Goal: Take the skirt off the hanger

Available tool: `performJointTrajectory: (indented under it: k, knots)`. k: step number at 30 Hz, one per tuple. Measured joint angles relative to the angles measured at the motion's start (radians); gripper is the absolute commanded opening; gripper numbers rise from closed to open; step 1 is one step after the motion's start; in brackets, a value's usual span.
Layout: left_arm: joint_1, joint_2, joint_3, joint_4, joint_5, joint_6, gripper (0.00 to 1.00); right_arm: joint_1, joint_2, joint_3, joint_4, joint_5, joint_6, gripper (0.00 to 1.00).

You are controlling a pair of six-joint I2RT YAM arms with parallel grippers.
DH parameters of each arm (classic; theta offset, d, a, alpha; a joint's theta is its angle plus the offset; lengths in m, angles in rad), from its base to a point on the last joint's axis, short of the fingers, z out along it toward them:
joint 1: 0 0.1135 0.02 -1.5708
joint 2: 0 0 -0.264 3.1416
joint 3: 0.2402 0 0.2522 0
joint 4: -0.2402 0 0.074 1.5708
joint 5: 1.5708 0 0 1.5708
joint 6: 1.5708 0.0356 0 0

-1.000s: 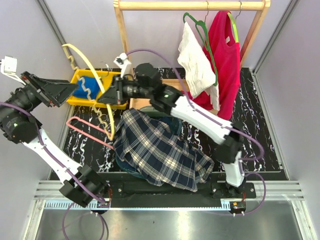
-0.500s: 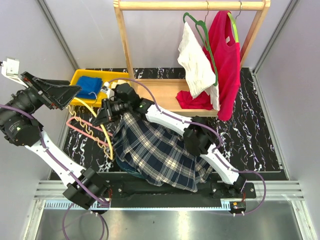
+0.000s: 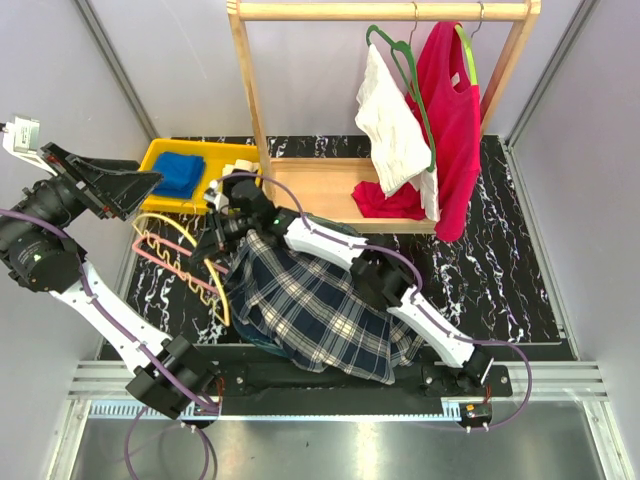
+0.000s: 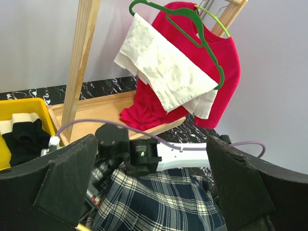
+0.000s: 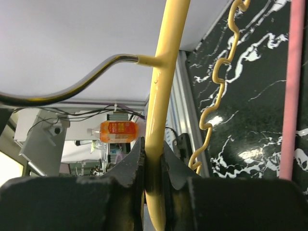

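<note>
Skirt [image 3: 320,310] lies free; beside it our right pincer [image 5: 153,155] clamps the yellow hanger [image 5: 168,72], seemingly discarding it; left pincer [image 4: 154,187] gapes.

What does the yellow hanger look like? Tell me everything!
The yellow hanger looks shiny, like coated metal or plastic. It has a smooth bar, a wavy bar with notches, and a grey metal hook. No clothes hang on it. The right gripper pinches its smooth bar and holds it over the black table, beside a pink hanger.

Yellow hanger [image 5: 163,72], both ends beyond the right wrist view's edges.
</note>
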Motion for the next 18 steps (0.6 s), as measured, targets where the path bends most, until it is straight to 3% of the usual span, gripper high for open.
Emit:
performJointTrajectory:
  k: [4, 5, 6, 8, 10, 12, 13, 18]
  knots:
    - [0.000, 0.000, 0.000, 0.000, 0.000, 0.000, 0.99, 0.024, 0.041, 0.008, -0.003, 0.037, 0.000, 0.00]
    - [0.000, 0.000, 0.000, 0.000, 0.000, 0.001, 0.99, 0.031, 0.046, 0.008, -0.003, 0.046, 0.000, 0.05]
    - [0.000, 0.000, 0.000, 0.000, 0.000, 0.001, 0.99, 0.036, 0.048, 0.008, -0.005, 0.054, 0.000, 0.22]
    - [0.000, 0.000, 0.000, 0.000, 0.000, 0.001, 0.99, 0.045, 0.048, 0.008, -0.005, 0.064, -0.002, 0.39]
    - [0.000, 0.002, 0.000, 0.000, 0.000, 0.001, 0.99, 0.048, 0.047, 0.006, -0.008, 0.075, -0.024, 0.69]
    - [0.000, 0.005, 0.000, 0.001, 0.000, 0.001, 0.99, 0.049, 0.030, -0.023, -0.032, 0.098, -0.063, 0.84]
    - [0.000, 0.007, 0.000, 0.000, 0.000, 0.001, 0.99, 0.048, 0.016, -0.046, -0.047, 0.114, -0.087, 0.98]
    - [0.000, 0.022, -0.007, 0.000, 0.000, 0.000, 0.99, 0.032, -0.076, -0.124, -0.165, 0.193, -0.208, 1.00]
